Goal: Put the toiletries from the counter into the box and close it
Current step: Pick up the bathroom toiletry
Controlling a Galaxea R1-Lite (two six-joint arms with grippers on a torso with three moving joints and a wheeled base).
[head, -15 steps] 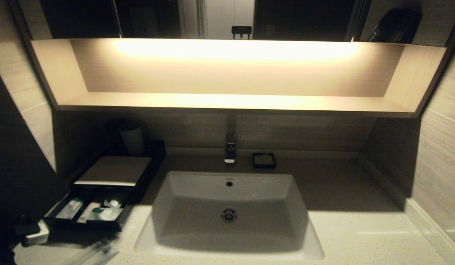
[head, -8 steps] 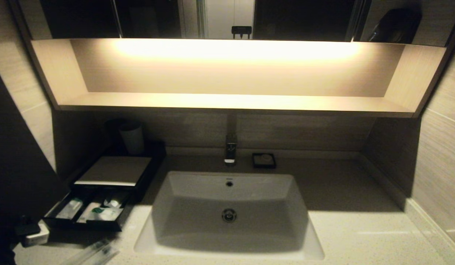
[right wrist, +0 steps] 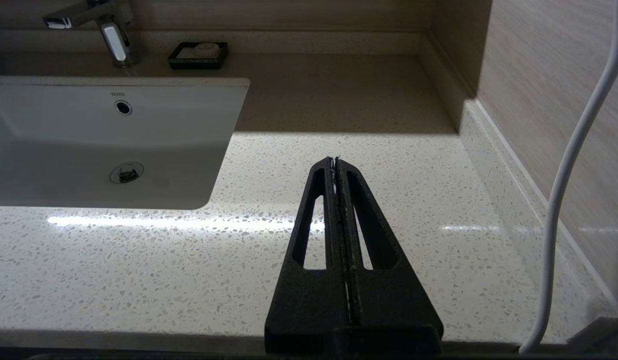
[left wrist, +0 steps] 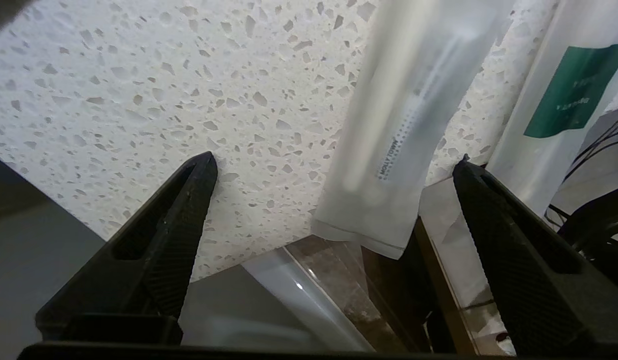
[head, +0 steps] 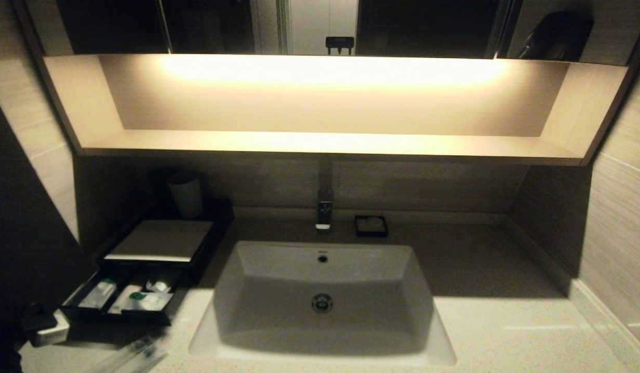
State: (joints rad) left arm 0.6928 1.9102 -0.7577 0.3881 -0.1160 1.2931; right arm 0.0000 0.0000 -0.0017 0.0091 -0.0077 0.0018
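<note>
Two slim packets remain on the counter (left wrist: 139, 90), both at its front edge. The left gripper (left wrist: 334, 165) hangs just above them with its jaws spread wide and nothing gripped between them. The nearer packet (left wrist: 409, 125), a long clear sleeve with a white item inside, lies between the fingertips but closer to the right-hand finger (left wrist: 494, 210). Its end overhangs the counter edge. The second packet (left wrist: 564, 100), marked with a green label, lies just beyond that same finger.

The box (head: 159, 241) sits ahead of the gripper against the wall, with its drawer (head: 123, 298) pulled out. Several packets already lie inside the drawer. The right gripper (right wrist: 336, 165) is parked with its jaws pressed together over bare counter beside the sink (right wrist: 109, 145), well apart from the work.

Likely faults from this position:

- Off-centre closure. The finger near the sleeve would probably meet it first and push it sideways.
- Loss over the edge. The overhanging end could tip the sleeve off the counter if nudged.
- Slippage. Smooth film gives poor purchase, so a shallow pinch may let go in transit.
- Double pick. The green-labelled packet lies close enough to be dragged along.
</note>
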